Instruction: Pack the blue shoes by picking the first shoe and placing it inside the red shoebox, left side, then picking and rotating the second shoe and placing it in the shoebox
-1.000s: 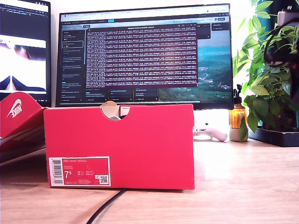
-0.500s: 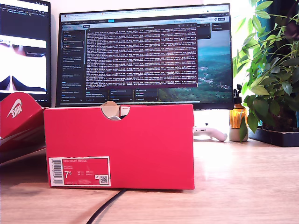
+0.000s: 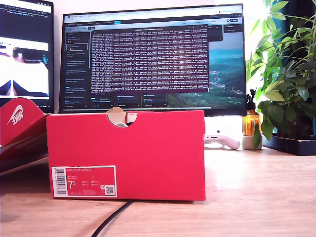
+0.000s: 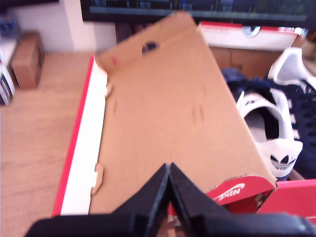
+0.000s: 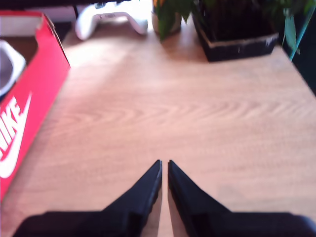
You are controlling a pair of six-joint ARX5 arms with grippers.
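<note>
You've got the red shoebox (image 3: 126, 154), matte cardboard w/ a half-round notch in its top edge, on the wood-grain tabletop (image 3: 256, 192). The blue shoes (image 4: 276, 133), navy suede w/ white heel tabs, lie inside. My first gripper (image 4: 169, 173) is pressed together above the lid's (image 4: 168, 118) brown inner face. My second gripper (image 5: 164, 170) is nearly closed, empty, over bare wood.
</note>
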